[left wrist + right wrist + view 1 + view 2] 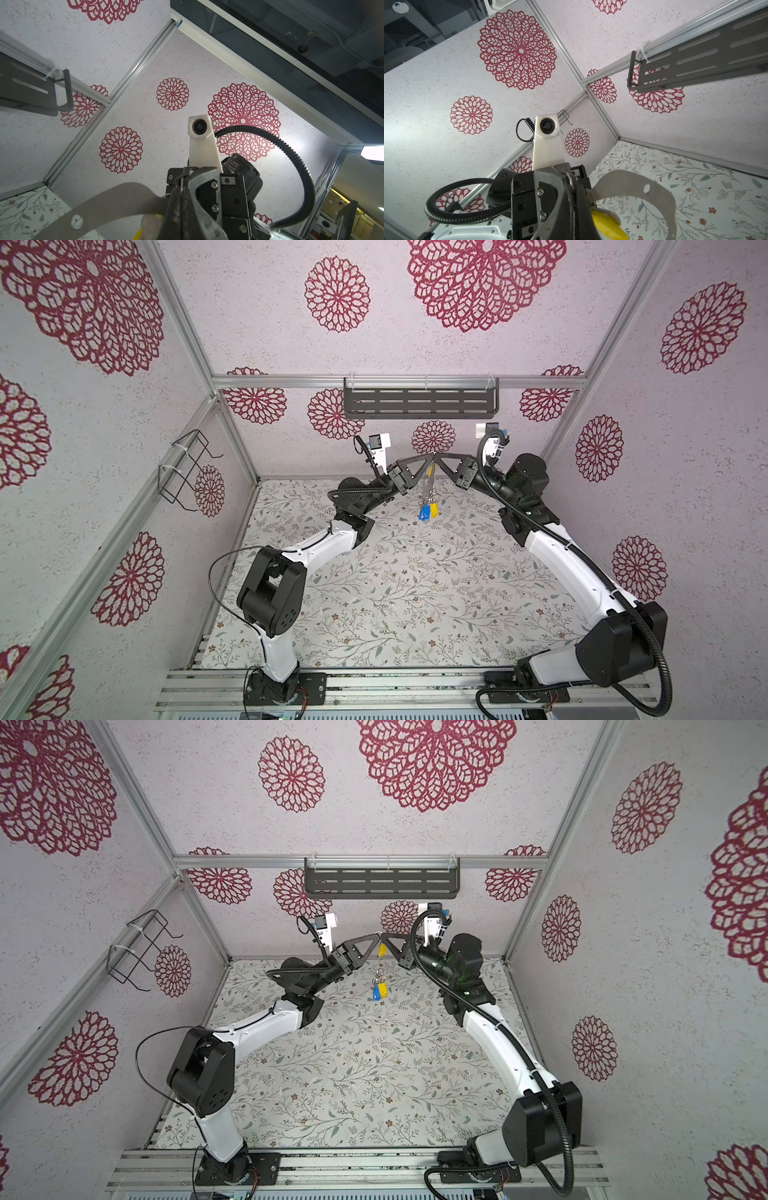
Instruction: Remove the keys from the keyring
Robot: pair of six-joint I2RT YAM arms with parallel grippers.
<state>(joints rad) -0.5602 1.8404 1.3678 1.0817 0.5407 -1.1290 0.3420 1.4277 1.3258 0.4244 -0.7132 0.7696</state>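
High over the back of the table, the grey keyring hangs edge-on between both grippers in both top views. My left gripper is shut on the keyring's upper end. My right gripper meets it tip to tip and is shut. A thin silver ring shows between its pads, and a yellow key dangles just beside them. More keys, blue and yellow, hang off the keyring's lower end.
The floral table lies well below the hanging keys. A dark slotted shelf is fixed to the back wall just above the grippers. A black wire basket hangs on the left wall.
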